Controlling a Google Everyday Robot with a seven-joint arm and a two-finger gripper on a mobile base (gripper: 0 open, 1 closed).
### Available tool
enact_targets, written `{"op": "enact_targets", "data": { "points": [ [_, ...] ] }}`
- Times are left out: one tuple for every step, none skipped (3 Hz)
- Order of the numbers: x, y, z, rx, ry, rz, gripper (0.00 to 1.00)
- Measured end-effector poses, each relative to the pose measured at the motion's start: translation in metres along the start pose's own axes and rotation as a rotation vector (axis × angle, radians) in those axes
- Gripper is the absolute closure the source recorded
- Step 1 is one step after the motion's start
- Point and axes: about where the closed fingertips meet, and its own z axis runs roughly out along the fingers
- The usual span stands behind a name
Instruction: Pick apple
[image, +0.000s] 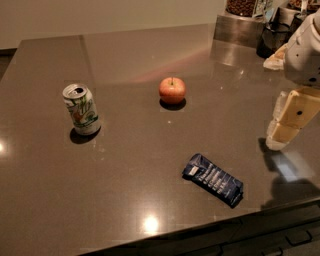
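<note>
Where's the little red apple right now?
The small round red-orange apple sits centrally in the camera view, right of the upright white-green soda can, beyond the dark blue snack packet. The robot's hand hovers far right, apart from it.

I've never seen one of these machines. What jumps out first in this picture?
The red-orange apple sits alone near the middle of the dark counter, with an upright soda can to its left in the picture. A dark blue snack packet lies nearer the front edge, and the robot's pale gripper hangs at the right edge, well away from the apple.
</note>
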Motion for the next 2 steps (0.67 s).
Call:
{"op": "enact_targets", "data": {
  "points": [
    [0.0, 0.0, 0.0, 0.0, 0.0, 0.0, 0.0],
    [-0.013, -0.006, 0.009, 0.003, -0.033, 0.023, 0.0]
  ]
}}
